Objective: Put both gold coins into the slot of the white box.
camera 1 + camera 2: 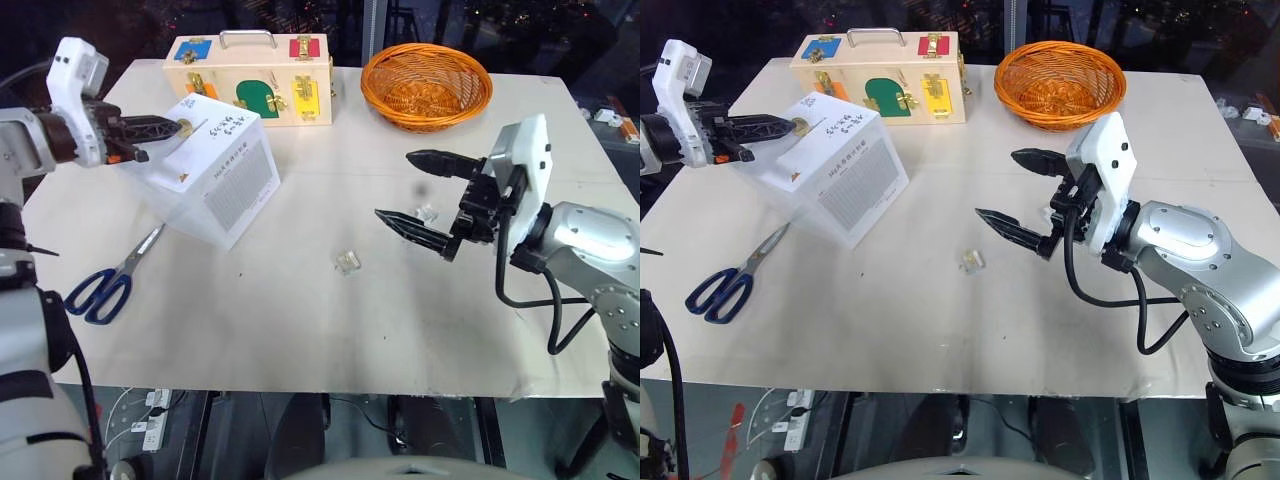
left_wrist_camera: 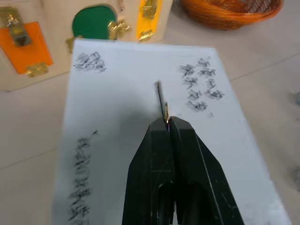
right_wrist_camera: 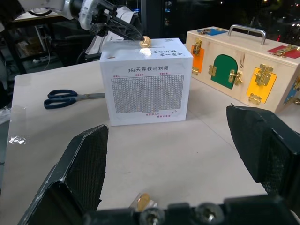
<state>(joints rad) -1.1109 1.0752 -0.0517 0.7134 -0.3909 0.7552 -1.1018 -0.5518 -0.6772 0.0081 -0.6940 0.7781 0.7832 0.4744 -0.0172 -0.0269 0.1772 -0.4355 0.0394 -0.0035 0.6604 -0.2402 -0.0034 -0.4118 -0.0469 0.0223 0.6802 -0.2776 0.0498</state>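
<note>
Pale table (image 1: 300, 330), blue-handled scissors (image 1: 105, 285), white box (image 1: 215, 180), dark surroundings

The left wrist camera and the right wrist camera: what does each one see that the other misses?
Left wrist view alone: the slot in the white box's top, plus the orange basket. Right wrist view alone: the box's printed grid face, the blue scissors, a second gold coin on the table, and the open right gripper. Both: the white box, the wooden latch box, the shut left gripper with a gold coin.
</note>
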